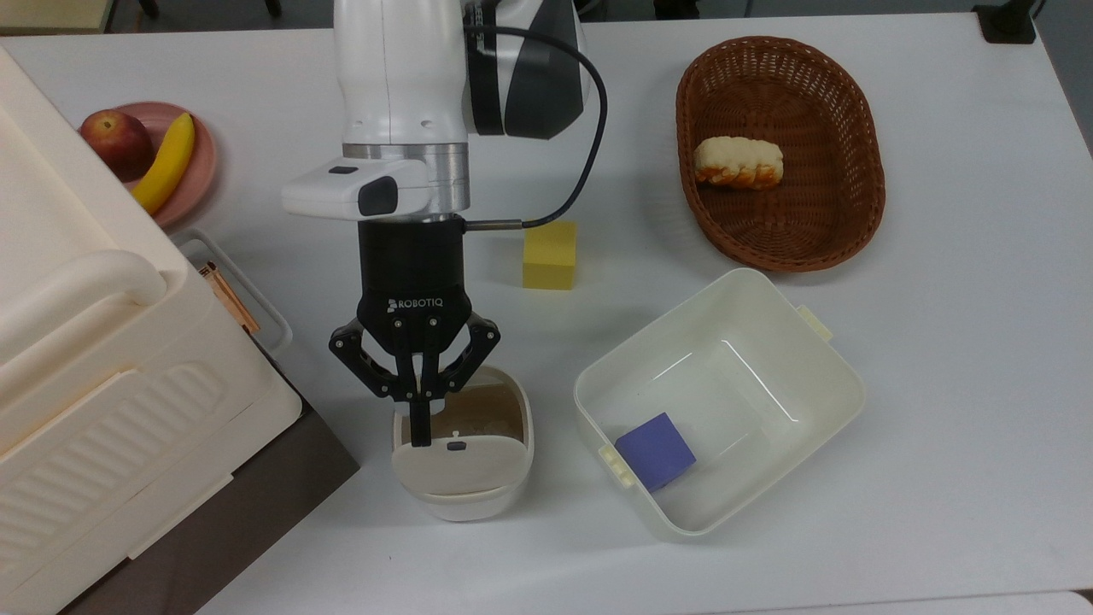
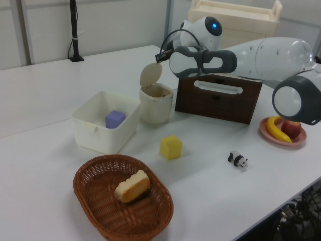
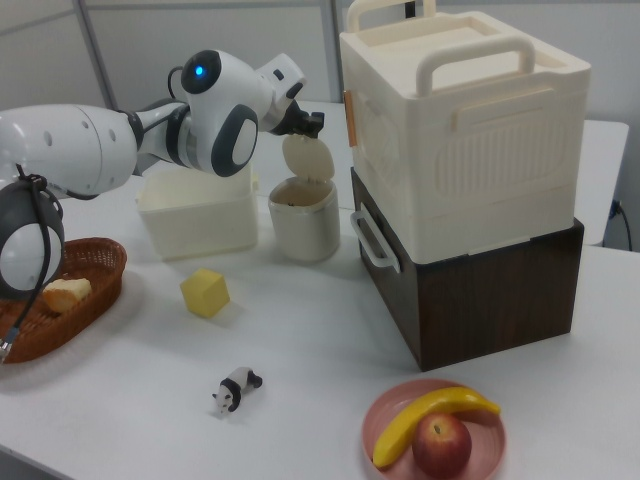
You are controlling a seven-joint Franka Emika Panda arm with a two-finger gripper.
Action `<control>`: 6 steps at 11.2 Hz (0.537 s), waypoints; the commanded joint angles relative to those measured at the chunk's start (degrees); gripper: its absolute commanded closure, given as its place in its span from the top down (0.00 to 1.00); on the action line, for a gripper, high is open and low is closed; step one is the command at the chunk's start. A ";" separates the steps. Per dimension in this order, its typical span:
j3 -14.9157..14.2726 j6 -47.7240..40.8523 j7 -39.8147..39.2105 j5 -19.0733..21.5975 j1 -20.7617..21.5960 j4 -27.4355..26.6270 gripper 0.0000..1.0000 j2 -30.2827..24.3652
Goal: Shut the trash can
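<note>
— What sits toward the top view's right edge of the surface (image 1: 965, 342)?
— A wicker basket (image 1: 858, 205) holding a bread roll (image 1: 738, 162). Nearer the middle, a cream tub (image 1: 820, 376) with a purple cube (image 1: 655, 450) inside, and a yellow block (image 1: 550, 254).
— And the top view's left?
— A pink plate (image 1: 203, 162) with an apple (image 1: 114, 139) and banana (image 1: 166, 162), beside a cream crate (image 1: 94, 376) on a brown box (image 3: 480, 300). A toy panda (image 3: 236, 389) stands near the plate.
</note>
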 commanded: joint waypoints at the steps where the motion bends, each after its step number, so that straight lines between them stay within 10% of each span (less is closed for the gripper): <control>1: -0.05 1.95 -0.87 -0.97 0.10 0.89 0.00 1.15; 6: 0.56 1.51 -0.79 -1.41 -1.56 -0.16 0.00 -2.08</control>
